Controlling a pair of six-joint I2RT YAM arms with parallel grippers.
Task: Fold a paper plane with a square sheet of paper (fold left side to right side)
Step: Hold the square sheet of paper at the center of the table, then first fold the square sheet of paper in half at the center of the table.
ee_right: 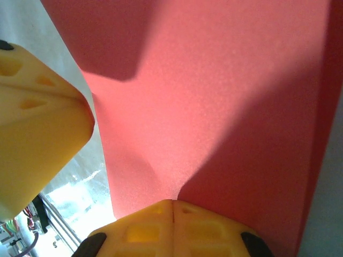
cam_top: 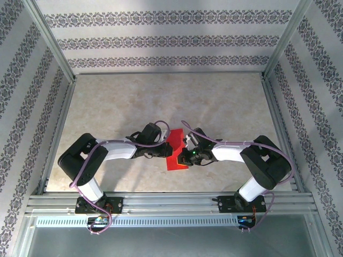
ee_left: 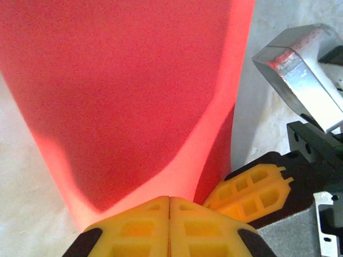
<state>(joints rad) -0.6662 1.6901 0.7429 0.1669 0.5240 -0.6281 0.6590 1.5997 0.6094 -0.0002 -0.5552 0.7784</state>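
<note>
You're clamping the square sheet of paper (cam_top: 176, 152), left gripper (ee_left: 170, 200) at nine o'clock, right gripper (ee_right: 172, 203) at three, probably readying the fold.

I see a marbled beige tabletop (cam_top: 161, 101) under and beyond the fingers (ee_left: 134, 230), patterned wallpaper walls (cam_top: 161, 40) far past them, and an aluminium frame rail (cam_top: 171, 202) behind.

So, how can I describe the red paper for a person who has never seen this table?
Start at the beige table and look near its front middle. There the red sheet of paper sits between the left claw and the right claw, each shut on one edge. Nothing else there is bright red.
</note>
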